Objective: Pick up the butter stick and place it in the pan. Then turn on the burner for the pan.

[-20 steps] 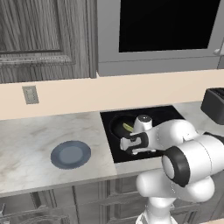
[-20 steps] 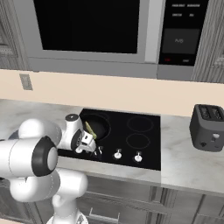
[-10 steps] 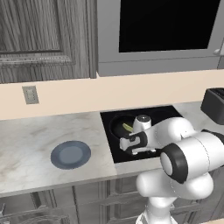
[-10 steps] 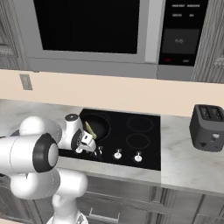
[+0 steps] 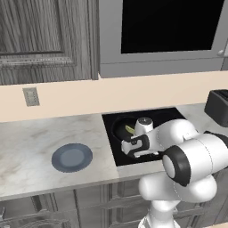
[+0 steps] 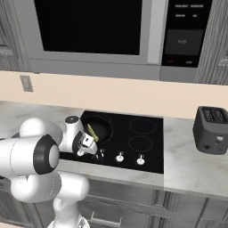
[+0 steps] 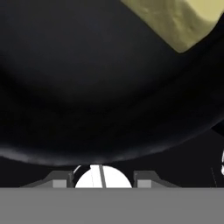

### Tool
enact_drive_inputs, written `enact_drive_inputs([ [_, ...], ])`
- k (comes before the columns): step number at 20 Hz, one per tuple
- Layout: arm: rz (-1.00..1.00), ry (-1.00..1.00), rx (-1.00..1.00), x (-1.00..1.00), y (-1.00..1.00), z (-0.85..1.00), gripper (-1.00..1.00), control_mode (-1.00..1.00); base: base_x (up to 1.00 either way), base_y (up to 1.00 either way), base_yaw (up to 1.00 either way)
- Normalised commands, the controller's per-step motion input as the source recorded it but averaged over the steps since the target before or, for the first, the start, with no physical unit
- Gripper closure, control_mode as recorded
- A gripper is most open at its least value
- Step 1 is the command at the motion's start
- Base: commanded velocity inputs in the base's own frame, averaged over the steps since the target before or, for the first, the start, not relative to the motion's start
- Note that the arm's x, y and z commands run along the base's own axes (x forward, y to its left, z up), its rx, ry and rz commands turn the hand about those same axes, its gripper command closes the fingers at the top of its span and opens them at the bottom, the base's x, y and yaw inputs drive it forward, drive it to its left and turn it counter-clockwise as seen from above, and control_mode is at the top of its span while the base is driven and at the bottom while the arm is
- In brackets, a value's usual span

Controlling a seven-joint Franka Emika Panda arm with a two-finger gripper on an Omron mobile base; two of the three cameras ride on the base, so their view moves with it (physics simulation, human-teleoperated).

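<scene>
Butter [image 7: 181, 19] lies in the pan [image 7: 87, 87] just beyond my gripper [image 7: 103, 178]; its empty fingers straddle a knob [image 7: 103, 176]; burner unlit, I judge.

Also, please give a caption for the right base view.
Butter lies in the pan; the hand is at the front-left knob.

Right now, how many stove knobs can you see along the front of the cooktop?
3 clearly: one beside the end effector, one in the middle, one to the right. A fourth may be hidden behind the end effector at the left end.
</scene>
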Motion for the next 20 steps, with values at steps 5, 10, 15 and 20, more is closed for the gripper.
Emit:
enact_drive_inputs([
  [5,0.00,0.00,0.00,0.00,0.00,0.00,1.00,-1.00,0.00,0.00,0.00],
  [10,0.03,0.00,0.00,0.00,0.00,0.00,1.00,-1.00,0.00,0.00,0.00],
  [15,0.20,0.01,0.00,0.00,0.00,0.00,1.00,-1.00,0.00,0.00,0.00],
  [20,0.24,0.00,0.00,0.00,0.00,0.00,1.00,-1.00,0.00,0.00,0.00],
])
